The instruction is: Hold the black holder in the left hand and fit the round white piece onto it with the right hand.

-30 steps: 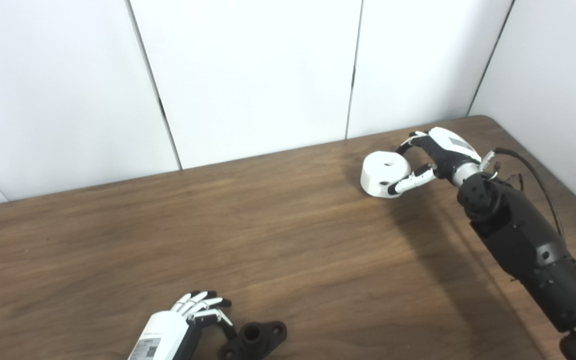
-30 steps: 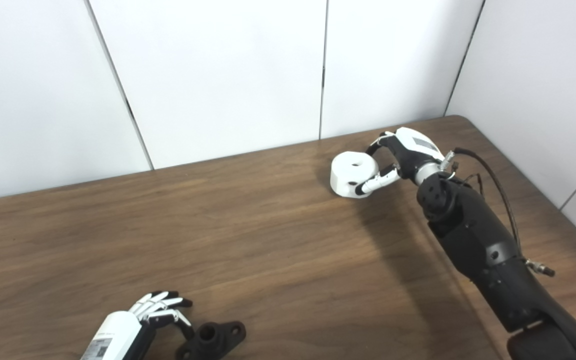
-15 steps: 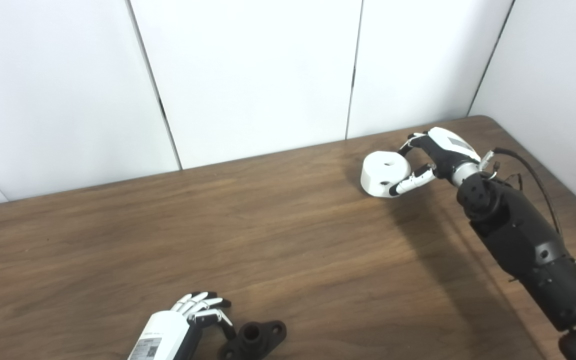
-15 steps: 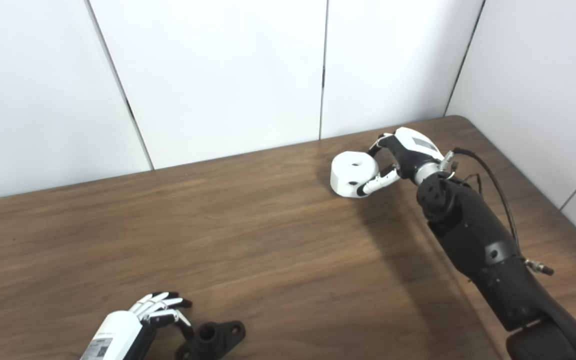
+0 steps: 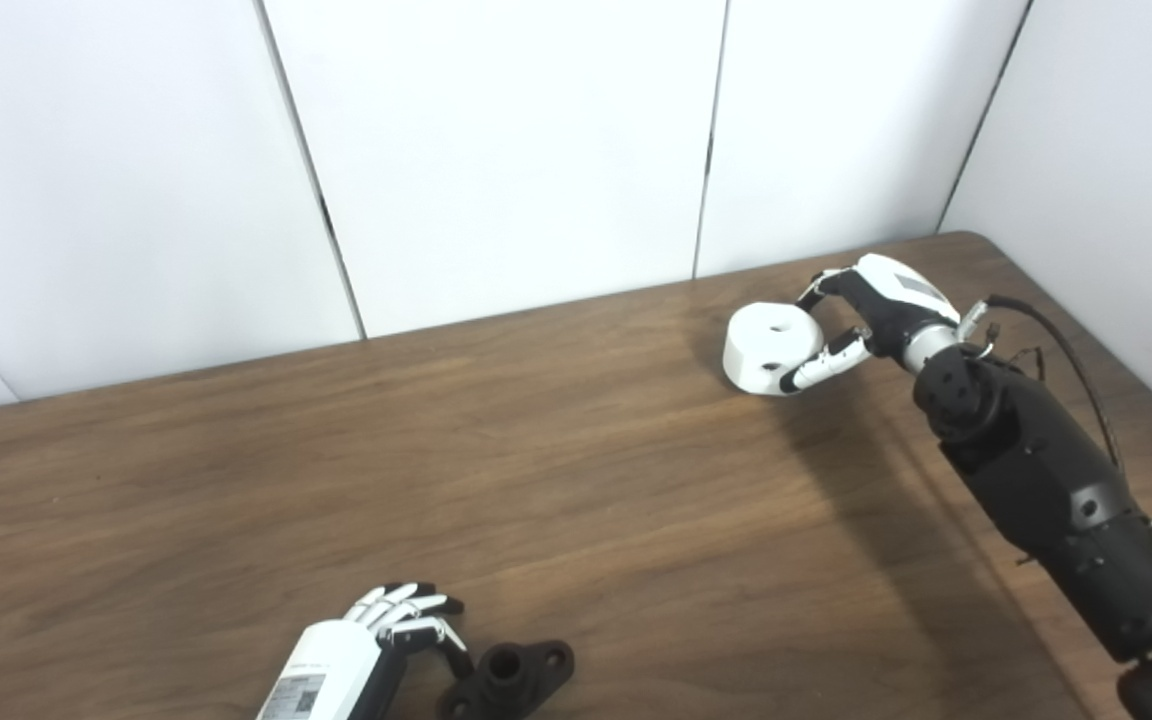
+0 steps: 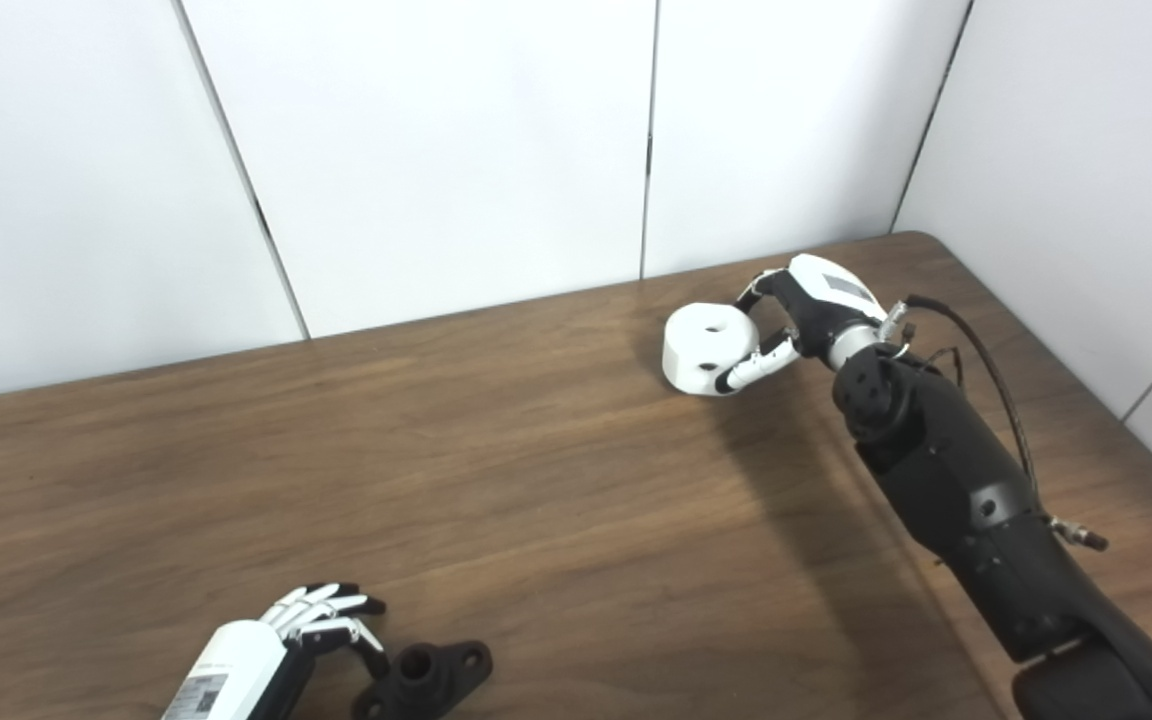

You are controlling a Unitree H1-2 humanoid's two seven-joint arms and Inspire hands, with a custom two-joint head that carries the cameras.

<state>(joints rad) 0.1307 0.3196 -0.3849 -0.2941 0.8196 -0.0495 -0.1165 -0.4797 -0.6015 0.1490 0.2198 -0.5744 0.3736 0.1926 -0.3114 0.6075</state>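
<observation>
Round white piece (image 5: 772, 349): squat white cylinder w/ small hole in centre of top face, smooth matte sides. Sits at far right of the wooden table (image 5: 576, 480), near the wall. Right hand (image 5: 861, 320) wraps it from the right, fingers over the far rim, thumb on the near side, not yet closed on it.

Black holder (image 5: 506, 680): flat black base w/ raised round socket in middle and a screw hole in an end lug, lying at the near edge. Left hand (image 5: 391, 625) just beside it on the left, fingers curled in, holding nothing; can't tell if touching.
</observation>
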